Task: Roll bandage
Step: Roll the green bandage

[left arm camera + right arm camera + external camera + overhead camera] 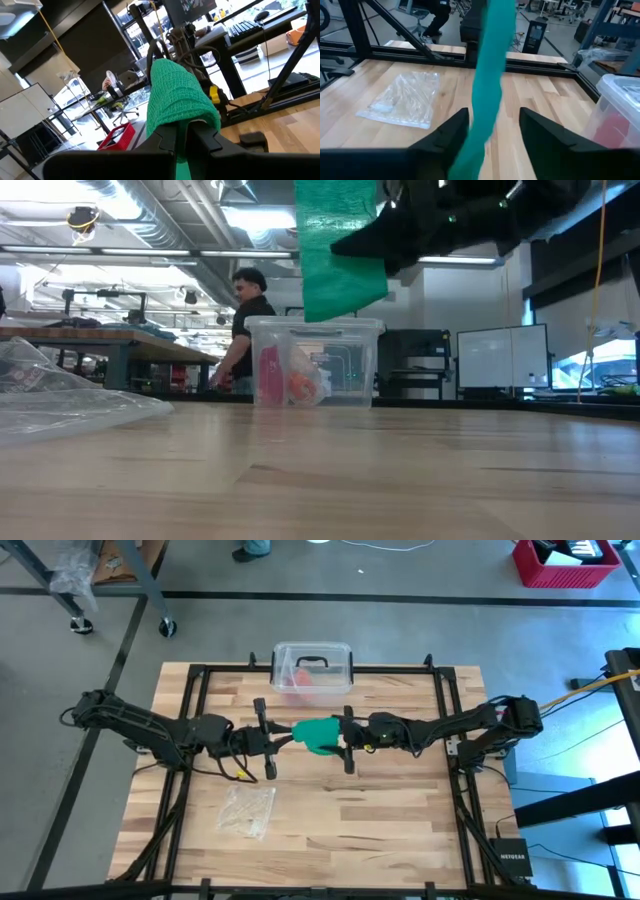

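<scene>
1. Hanging in mid-air over the middle of the table (400, 830), the bandage (318, 733) is stretched between the two arms, well clear of the wood. The low view shows a green tail dangling above the boards.

2. It reads as light, soft and stretchy. It drapes, twists into a rope in the right wrist view and folds over itself in the left wrist view, so I'd expect it to sag or unwind the moment tension drops. It's not fragile, but it is floppy.

3. The left gripper (186, 134), reaching in from the left side, is clenched on the bandage. Its dark fingers are pinched together with green cloth bunched over and between them.

4. The right gripper (492, 127) comes in from the right, jaws apart, the twisted strip running down through the gap. Whether the pads are touching the cloth I cannot tell; it looks like a loose guide rather than a firm grasp.

5. Best hold, by my judgement: pinch across the flat width near the wound end, not on the twisted section, so the layers stack evenly.

6. Beyond it, a clear box (312, 667) with a black handle sits at the far edge, and a clear plastic wrapper (248, 810) lies near-left.

7. A person (245, 330) stands in the room behind the table.
</scene>
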`<action>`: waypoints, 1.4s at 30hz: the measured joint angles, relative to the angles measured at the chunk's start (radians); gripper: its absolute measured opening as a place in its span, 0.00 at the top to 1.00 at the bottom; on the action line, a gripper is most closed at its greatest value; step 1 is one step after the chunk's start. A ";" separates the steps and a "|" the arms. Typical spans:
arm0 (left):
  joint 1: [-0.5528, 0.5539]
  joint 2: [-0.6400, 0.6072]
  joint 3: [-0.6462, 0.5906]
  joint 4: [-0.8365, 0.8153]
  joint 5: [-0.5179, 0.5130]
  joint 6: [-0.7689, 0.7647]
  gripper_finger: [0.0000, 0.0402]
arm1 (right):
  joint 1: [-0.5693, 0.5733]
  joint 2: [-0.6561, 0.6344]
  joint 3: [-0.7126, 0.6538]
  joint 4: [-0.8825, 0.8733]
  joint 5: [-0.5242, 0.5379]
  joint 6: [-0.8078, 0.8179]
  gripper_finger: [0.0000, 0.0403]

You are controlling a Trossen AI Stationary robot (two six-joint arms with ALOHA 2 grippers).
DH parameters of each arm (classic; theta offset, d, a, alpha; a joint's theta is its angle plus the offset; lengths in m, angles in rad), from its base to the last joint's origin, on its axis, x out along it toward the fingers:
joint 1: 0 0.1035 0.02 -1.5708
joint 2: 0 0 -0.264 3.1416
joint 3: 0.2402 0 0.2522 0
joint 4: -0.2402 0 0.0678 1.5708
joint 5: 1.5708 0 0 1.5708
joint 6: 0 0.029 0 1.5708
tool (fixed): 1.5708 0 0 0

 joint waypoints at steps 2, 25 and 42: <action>0.000 0.000 0.000 0.003 0.000 0.000 0.97 | 0.000 0.002 -0.005 0.003 0.000 0.000 0.60; -0.042 -0.047 0.000 -0.018 -0.324 0.143 0.97 | 0.184 -0.009 0.079 -0.116 0.135 -0.323 0.99; -0.030 0.018 0.000 -0.118 -0.322 0.185 0.97 | 0.479 -0.033 0.513 -0.452 0.413 -0.663 0.99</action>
